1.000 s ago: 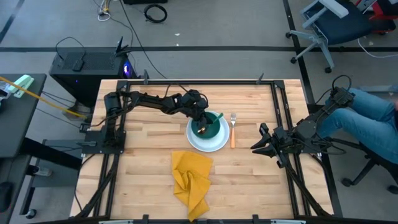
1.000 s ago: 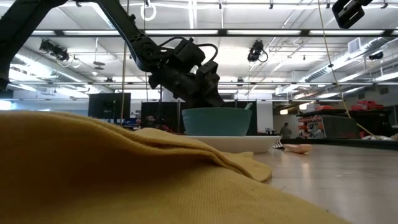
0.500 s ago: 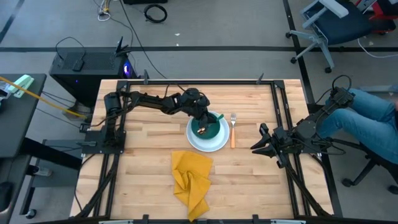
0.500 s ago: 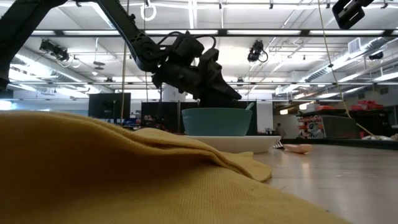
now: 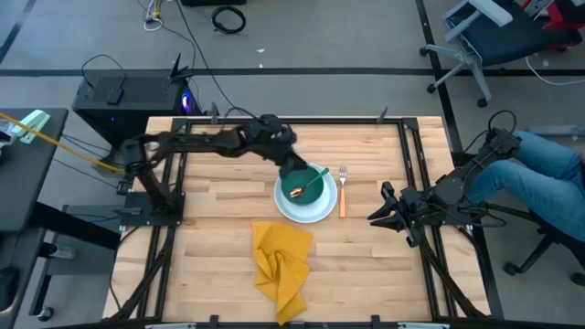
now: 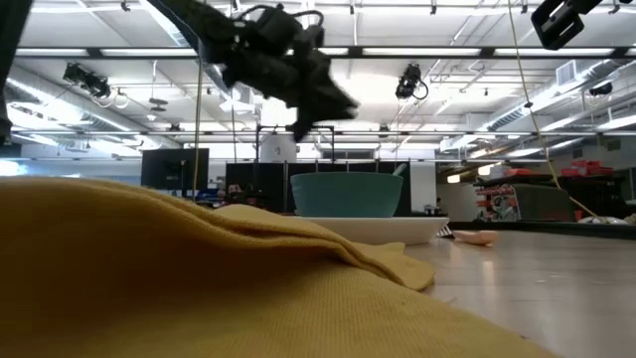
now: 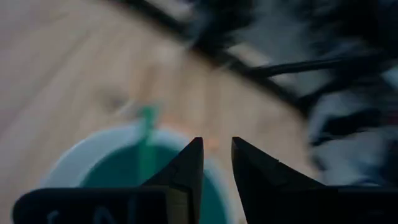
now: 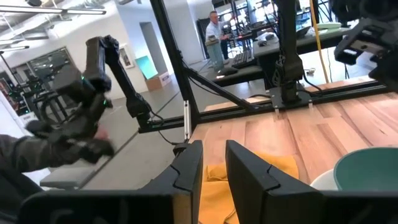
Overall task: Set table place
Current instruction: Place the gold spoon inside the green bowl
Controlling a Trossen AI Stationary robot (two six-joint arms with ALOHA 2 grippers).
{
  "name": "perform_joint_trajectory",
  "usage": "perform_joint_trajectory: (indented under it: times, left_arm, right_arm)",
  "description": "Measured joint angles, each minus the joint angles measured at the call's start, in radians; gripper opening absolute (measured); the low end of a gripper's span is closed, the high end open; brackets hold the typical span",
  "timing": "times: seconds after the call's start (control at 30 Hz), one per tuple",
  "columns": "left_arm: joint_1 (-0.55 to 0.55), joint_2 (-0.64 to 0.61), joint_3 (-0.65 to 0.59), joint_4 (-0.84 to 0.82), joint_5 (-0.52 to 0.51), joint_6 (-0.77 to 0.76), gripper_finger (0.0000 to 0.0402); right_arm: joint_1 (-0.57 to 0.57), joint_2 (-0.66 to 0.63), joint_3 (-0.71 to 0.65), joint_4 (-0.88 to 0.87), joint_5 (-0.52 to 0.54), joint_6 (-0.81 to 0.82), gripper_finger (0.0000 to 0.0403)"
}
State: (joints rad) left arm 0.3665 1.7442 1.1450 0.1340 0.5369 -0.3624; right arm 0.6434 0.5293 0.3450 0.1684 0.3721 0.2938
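Note:
A teal bowl (image 5: 307,185) stands on a white plate (image 5: 322,212) at the table's middle. A green spoon (image 5: 319,177) lies in the bowl, its handle leaning over the rim toward the far right. Right of the plate, an orange-handled fork (image 5: 342,194) lies flat. A crumpled yellow napkin (image 5: 281,260) lies on the table's near side. My left gripper (image 5: 292,165) hovers above the bowl's far-left rim, open by a narrow gap (image 7: 216,163) and empty. My right gripper (image 5: 377,212) waits at the right edge, fingers slightly apart (image 8: 214,163).
The light-wood table (image 5: 219,219) has black rails along its edges. A seated person's legs (image 5: 548,174) are just beyond the right edge. A dark box (image 5: 119,96) and cables sit on the floor past the far left corner. Bare wood lies left of the plate.
My left gripper has risen from inside the bowl to well above its rim. The spoon, bowl and plate have stayed where they were.

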Motion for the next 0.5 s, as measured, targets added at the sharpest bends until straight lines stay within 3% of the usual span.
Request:
perform_joint_trajectory:
  times: [0.23,0.33,0.5]
  left_arm:
    - [0.017,-0.178,0.0,-0.669,-0.486,0.086,0.0072]
    - [0.002,-0.179,-0.004,-0.772,-0.536,0.093,0.0069]
    - [-0.03,-0.115,-0.025,-0.757,-0.541,0.139,0.0068]
  right_arm:
    - [0.0,0.0,0.0,-0.005,0.0,-0.006,0.0077]
    - [0.0,0.0,0.0,-0.005,0.0,-0.012,0.0077]
    - [0.0,0.0,0.0,-0.004,0.0,-0.011,0.0077]
